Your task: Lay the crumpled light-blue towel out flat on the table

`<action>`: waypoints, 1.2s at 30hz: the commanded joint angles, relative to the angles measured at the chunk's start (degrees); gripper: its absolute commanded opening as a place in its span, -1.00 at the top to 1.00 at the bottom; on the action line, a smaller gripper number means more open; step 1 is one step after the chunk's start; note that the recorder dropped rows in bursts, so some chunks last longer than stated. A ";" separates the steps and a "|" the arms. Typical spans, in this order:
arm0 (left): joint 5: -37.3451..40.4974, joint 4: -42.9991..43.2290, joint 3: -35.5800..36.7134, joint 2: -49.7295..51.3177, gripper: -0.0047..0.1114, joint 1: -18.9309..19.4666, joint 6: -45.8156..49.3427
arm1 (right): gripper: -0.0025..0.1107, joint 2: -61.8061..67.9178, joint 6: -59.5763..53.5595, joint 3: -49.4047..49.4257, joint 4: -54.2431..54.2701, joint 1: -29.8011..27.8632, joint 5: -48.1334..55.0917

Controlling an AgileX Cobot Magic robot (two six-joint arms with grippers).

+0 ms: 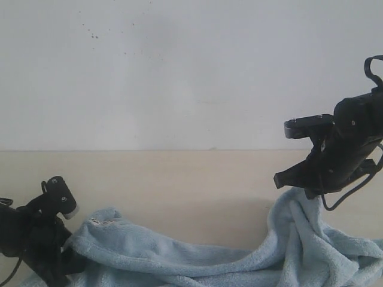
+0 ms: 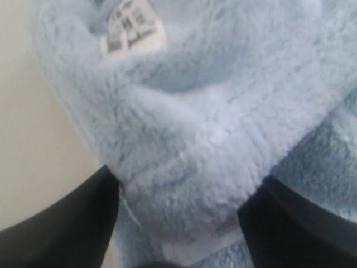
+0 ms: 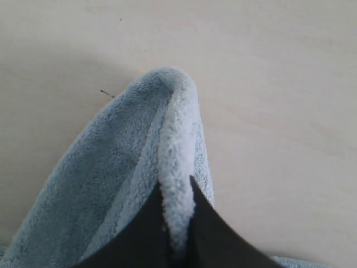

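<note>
The towel (image 1: 197, 263) lay crumpled across the near part of the table (image 1: 179, 179), sagging low over the table's middle and climbing to a peak above the table's right side. Only the exterior view showed that whole span. It placed the right gripper (image 1: 305, 190) up clear of the table with the peak hanging from it. It placed the left gripper (image 1: 70, 254) down at table level on the table's left side, tips buried in the pile. From there I could not tell how either pincer stood. The wrist views showed it. In the right wrist view two dark fingers (image 3: 203, 229) were pinched tight on the pale hemmed edge, with bare table beneath the fold. In the left wrist view the left gripper's fingers stood part open on both sides of a thick fluffy bunch, not yet clamping it. That view also showed the white care label (image 2: 134, 30), its print too blurred to read; in the exterior view it was only a pale speck. A white wall (image 1: 179, 72) stood behind the table's far edge.
</note>
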 commanded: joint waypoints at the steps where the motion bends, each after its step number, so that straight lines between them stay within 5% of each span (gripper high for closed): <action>1: 1.65 -3.64 -1.68 0.13 -0.08 0.01 2.04 | 0.96 -0.70 -0.03 -0.25 -0.81 -0.49 -0.32; 7: 1.30 -5.01 -3.08 1.08 0.02 0.01 2.04 | 0.96 -0.70 -0.03 -0.25 -0.81 -0.49 0.68; 12: -0.48 -5.12 -3.27 0.38 0.84 0.01 0.64 | 0.96 -0.70 -1.50 -0.25 -1.33 -0.49 1.82; 21: -5.37 -11.50 -3.16 -11.80 0.85 0.14 -12.07 | 0.96 -4.87 4.12 -0.25 -11.34 -0.54 4.33; 36: -9.50 -6.26 8.26 -55.24 0.85 0.14 -14.86 | 0.96 -36.15 -0.22 -0.15 -12.57 -0.54 17.40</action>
